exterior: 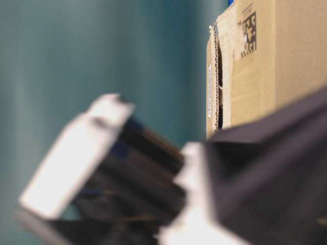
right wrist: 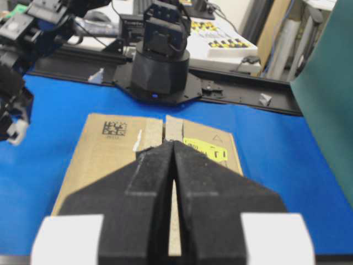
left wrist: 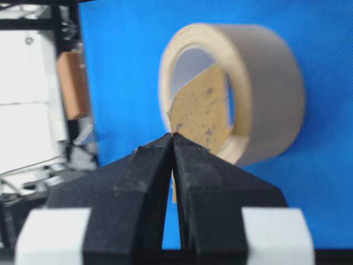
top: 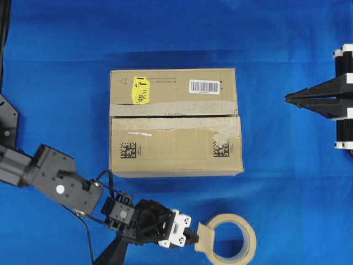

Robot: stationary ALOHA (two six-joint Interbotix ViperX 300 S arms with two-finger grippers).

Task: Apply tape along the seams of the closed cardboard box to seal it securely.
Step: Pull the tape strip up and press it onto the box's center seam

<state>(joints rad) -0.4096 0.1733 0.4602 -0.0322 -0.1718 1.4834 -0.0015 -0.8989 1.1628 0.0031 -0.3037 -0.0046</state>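
pinching the tape (left wrist: pixel 201 113), your left gripper (top: pixel 194 237) has its black fingers (left wrist: pixel 149 165) pressed together on the near edge of that tan flap, in front of the cardboard box (top: pixel 175 122) and toward its right-hand end as you look down from overhead. the flap stands up just beside the tape roll (top: pixel 233 238), its far end touching the cream ring, which lies flat on the blue cloth (top: pixel 66 66) in front of the box's right front corner. your right gripper (top: pixel 288 99) hangs well off the box's right end, tips brought together with nothing between them, pointed at the box. the box sits closed in the middle of the cloth, yellow sticker (top: pixel 140 89) and white barcode label (top: pixel 204 86) on its far flap, two black matrix codes on the near one. the seams (top: pixel 176 116) run lengthwise across the box top between the flaps, edged with ragged pale old strips (top: pixel 174 107). from table level you only get a blurred arm in front of the box's side.
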